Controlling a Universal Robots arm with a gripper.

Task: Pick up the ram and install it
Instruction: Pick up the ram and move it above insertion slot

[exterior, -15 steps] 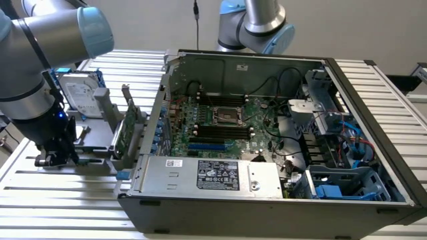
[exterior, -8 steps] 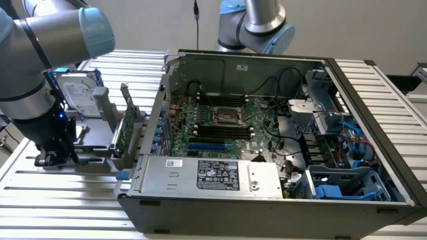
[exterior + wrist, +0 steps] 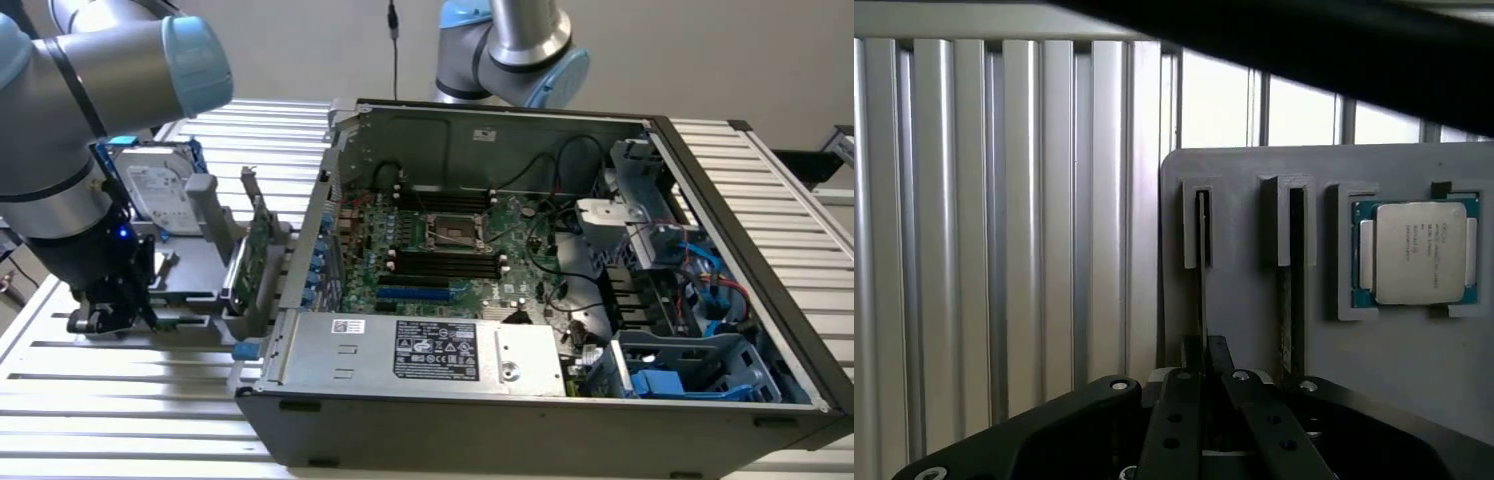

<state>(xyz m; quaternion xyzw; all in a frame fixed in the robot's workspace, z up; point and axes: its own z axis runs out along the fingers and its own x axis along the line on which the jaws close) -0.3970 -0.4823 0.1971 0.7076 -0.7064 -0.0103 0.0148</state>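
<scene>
The ram (image 3: pixel 1202 270) stands edge-on in the outermost slot of a grey parts holder (image 3: pixel 1244 310), showing as a thin dark line. My gripper (image 3: pixel 1206 352) is down over it, with both fingers closed against the stick's sides. In the exterior view the gripper (image 3: pixel 114 305) sits low over the holder (image 3: pixel 187 300) at the exterior view's left, and it hides part of the ram there. The open computer case (image 3: pixel 747 300) lies to the exterior view's right, with the green motherboard (image 3: pixel 514 225) and its dark memory slots (image 3: pixel 447 265) exposed.
A second stick (image 3: pixel 1287 310) fills the neighbouring slot, and a CPU (image 3: pixel 1414 250) lies in a recess beyond it. A hard drive with blue rails (image 3: pixel 154 190) and a green expansion card (image 3: pixel 254 260) stand on the holder. A second arm (image 3: pixel 514 50) rises behind the case. A slatted metal table (image 3: pixel 1004 220) surrounds everything.
</scene>
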